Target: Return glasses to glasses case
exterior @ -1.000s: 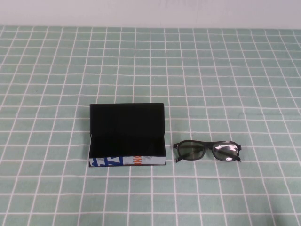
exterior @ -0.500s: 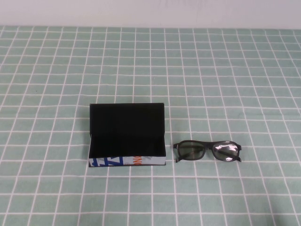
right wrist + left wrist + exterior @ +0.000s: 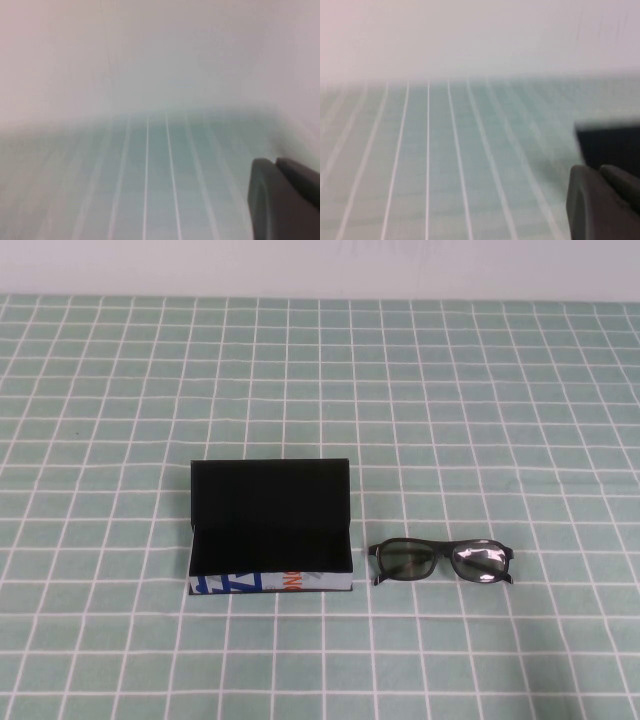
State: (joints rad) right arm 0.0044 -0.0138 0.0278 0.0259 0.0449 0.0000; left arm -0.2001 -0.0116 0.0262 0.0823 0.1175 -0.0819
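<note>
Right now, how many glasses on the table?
1. The glasses lie right of the open glasses case, apart from it. Neither claw appears in the high view.

A: Neither arm enters the high view; the left gripper (image 3: pixel 600 205) shows only as a dark grey corner cut by its wrist picture's edge; its fingers cannot be told.

B: Same for the right gripper (image 3: pixel 282 200); a blurred dark block (image 3: pixel 610 147) behind the left one may be the glasses case (image 3: pixel 270 530); the print on its white edge is too small to read.
</note>
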